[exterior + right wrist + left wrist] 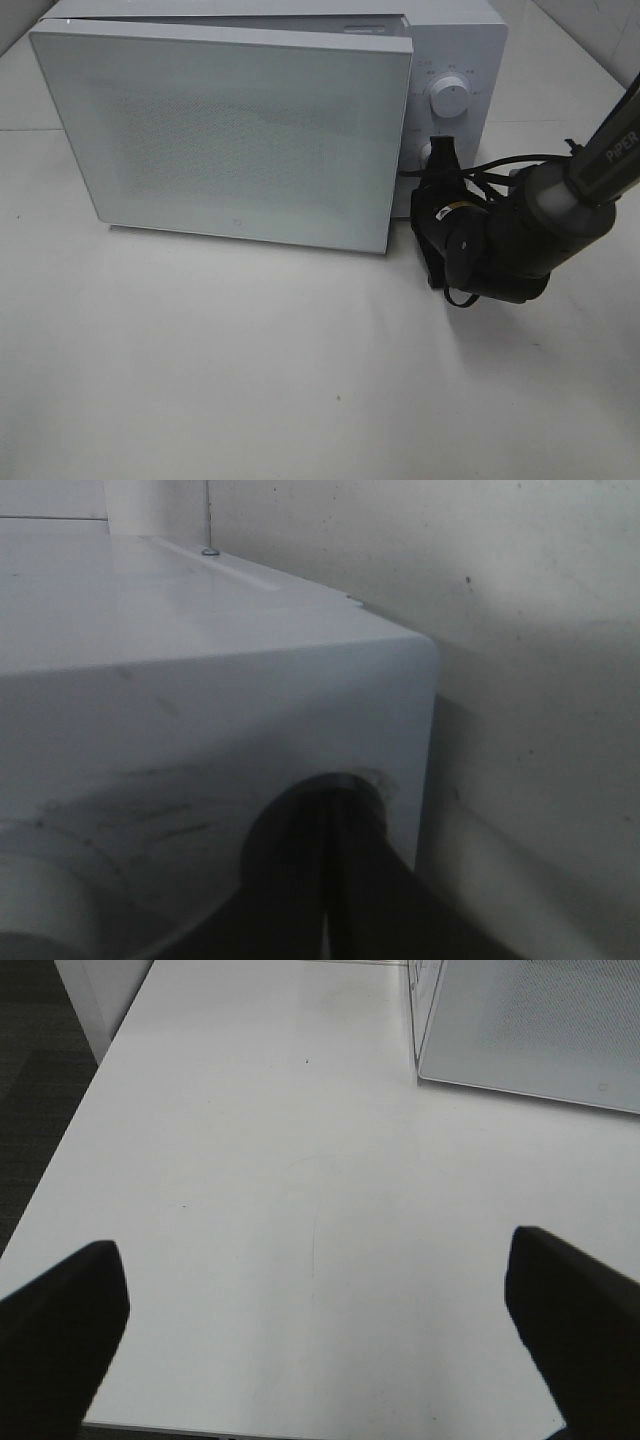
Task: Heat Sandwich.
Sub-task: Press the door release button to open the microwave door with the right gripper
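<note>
Nearest, the left end effector [315, 1260] hangs with its fingers wide apart over the bare worktop [300, 380], holding nothing. Farther and to the right, the right end effector [440, 158] has its fingers pressed together, tips against the microwave [455, 30] panel at the lower button [426, 153], below the upper dial [447, 98]. Whether they pinch the button I cannot tell. The door [230, 130] is ajar. The sandwich is not in sight and is probably behind the door, and opening the door is in hand. Next comes the door swinging wide open.
</note>
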{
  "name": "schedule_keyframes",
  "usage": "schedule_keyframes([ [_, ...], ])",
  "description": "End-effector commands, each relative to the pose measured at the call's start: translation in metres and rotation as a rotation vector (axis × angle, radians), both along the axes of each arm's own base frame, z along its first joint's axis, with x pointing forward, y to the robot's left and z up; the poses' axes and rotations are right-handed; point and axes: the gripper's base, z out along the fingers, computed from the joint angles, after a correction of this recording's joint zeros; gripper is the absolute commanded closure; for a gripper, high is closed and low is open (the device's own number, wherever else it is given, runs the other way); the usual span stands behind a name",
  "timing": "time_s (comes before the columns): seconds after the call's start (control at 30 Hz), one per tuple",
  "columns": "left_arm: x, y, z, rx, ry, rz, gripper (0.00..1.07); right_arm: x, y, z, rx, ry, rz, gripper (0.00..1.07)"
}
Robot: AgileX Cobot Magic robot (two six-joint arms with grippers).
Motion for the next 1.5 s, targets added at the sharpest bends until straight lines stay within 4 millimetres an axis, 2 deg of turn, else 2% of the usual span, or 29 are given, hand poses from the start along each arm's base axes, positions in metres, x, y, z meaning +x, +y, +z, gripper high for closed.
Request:
schedule_keyframes([
  [0.03,-0.002,0.0,0.001,-0.002,-0.028,-0.006,0.09,0.036,0.0,0.044,-0.029,-0.343,0.04,1.07],
  [0.7,-0.002,0.0,0.001,-0.002,-0.028,-0.006,0.09,0.036,0.0,0.04,-0.02,-0.283,0.061,1.07],
  [1.17,-0.002,0.0,0.001,-0.002,-0.028,-0.006,0.09,0.03,0.003,0.041,0.031,-0.064,0.077,1.07],
  [1.5,-0.002,0.0,0.001,-0.002,-0.028,-0.006,0.09,0.002,-0.007,0.042,0.01,-0.004,0.1,1.07],
])
